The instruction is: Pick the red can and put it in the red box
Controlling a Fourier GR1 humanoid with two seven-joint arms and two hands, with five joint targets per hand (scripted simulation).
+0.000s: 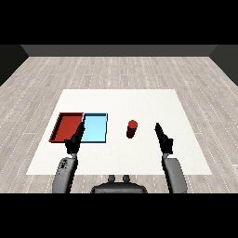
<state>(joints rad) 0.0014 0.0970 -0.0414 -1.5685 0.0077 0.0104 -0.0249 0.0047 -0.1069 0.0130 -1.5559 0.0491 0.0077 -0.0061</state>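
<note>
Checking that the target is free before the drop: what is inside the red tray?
Nothing shows inside the shallow red rectangular tray; its floor looks bare. The black left hand covers its near right corner, so that spot cannot be seen. The red cylindrical can stands outside, upright.

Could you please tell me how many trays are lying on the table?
2. The red tray lies at the table's left side, and the light blue tray lies right beside it, toward the red can. None seems hidden.

Bare test room: white table, grey plank floor, dark walls.
</note>
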